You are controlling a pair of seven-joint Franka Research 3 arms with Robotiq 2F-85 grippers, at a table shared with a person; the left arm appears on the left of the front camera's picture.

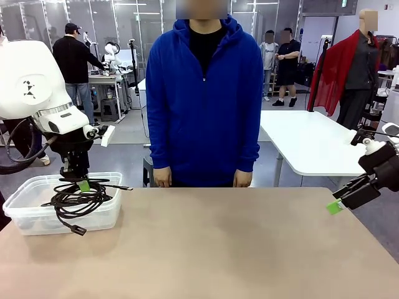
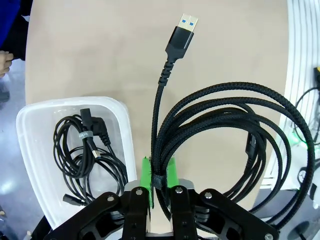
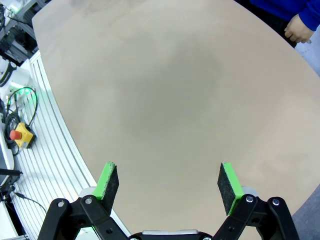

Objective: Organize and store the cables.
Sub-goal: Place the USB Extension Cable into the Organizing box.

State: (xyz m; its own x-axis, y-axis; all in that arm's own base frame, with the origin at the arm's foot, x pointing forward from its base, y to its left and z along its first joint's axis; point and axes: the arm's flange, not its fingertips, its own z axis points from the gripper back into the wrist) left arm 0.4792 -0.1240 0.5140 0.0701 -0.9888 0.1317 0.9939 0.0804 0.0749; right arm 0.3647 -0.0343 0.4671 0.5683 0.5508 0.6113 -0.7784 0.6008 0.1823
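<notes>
At the left of the front view, the left gripper (image 1: 83, 185) pinches a braided cable coil (image 1: 78, 200) above the clear bin (image 1: 31, 218), which already holds another cable (image 2: 85, 155). The coil's loops overhang the rim, so releasing now risks spilling them onto the table (image 1: 237, 249). The right gripper (image 3: 169, 182) hangs wide apart, empty.

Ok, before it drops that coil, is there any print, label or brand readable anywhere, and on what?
Nothing reads clearly.
White print on the band around the cable in the bin: too small and blurred to read.
Black mark on the left arm's white housing: a symbol, not text.
Green sign on the far ceiling: too small.
</notes>
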